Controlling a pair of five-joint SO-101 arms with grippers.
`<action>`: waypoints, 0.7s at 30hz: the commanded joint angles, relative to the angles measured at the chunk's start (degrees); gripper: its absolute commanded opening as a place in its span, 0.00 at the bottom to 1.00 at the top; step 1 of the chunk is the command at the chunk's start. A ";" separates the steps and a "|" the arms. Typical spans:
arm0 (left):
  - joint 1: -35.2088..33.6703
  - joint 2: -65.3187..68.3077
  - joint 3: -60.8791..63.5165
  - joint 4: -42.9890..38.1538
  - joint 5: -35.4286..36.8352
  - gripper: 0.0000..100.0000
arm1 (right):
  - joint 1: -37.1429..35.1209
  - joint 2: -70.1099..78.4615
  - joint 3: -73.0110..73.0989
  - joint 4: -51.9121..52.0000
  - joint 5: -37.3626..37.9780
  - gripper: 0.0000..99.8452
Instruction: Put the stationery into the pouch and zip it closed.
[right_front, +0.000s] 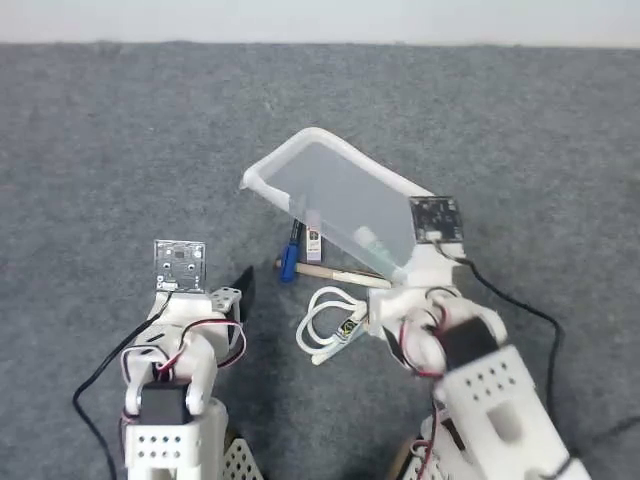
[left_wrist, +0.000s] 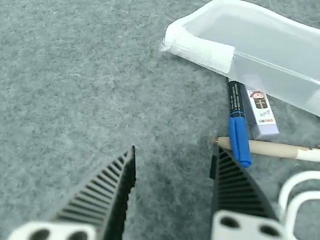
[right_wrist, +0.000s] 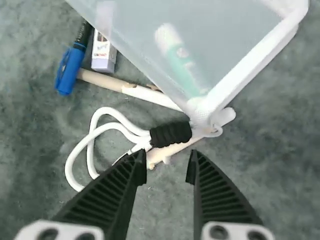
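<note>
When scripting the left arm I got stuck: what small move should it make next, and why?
Probably ease the left gripper toward the blue pen and close on it. Its jaws stand open just short of the pen, which lies on the mat outside the pouch, beside the eraser.

pouch (right_front: 345, 200) overlapping pen (right_front: 291, 255), open carpet (right_front: 120, 150)
</note>
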 joint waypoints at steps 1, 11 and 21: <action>-0.35 -1.23 -0.84 -1.32 0.88 0.23 | -0.40 7.87 -3.69 -4.97 -2.11 0.14; -0.35 -1.23 -0.84 -1.32 0.79 0.23 | -0.40 24.31 -4.22 -13.49 -5.54 0.14; -0.35 -1.23 -0.84 -1.32 0.70 0.23 | 0.04 33.54 -8.09 -13.05 -5.63 0.13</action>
